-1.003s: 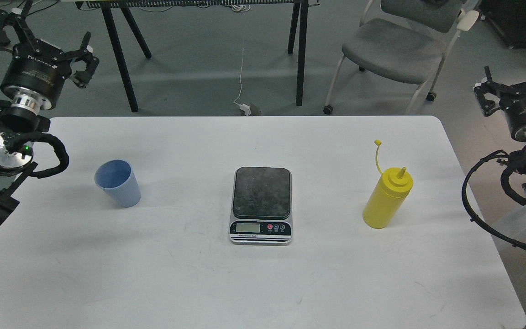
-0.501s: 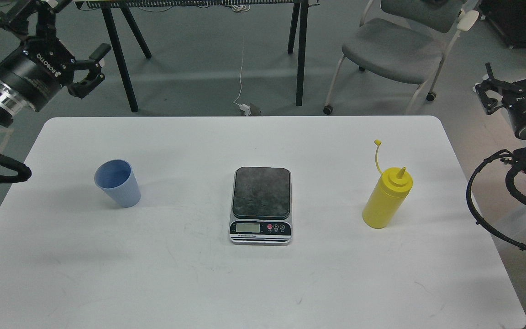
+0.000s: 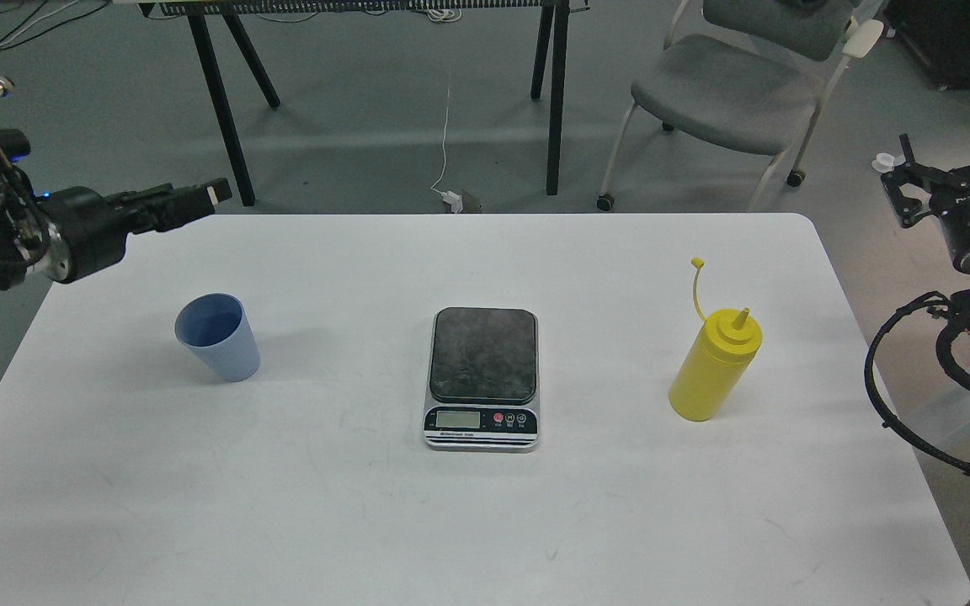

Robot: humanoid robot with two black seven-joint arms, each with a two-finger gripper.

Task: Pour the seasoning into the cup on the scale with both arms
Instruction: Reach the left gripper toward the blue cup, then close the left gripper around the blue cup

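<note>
In the head view, the scale [image 3: 482,379] is seen in the middle of the white table [image 3: 367,522], with nothing on its platform. The cup [image 3: 217,337] stands upright to its left, the seasoning [image 3: 712,366] to its right, cap off and sticking up on its tether. The left gripper [image 3: 199,200] is held sideways above the cup; its jaws cannot be told apart. The right gripper [image 3: 952,172] is raised beyond the table edge, jaws spread and empty.
</note>
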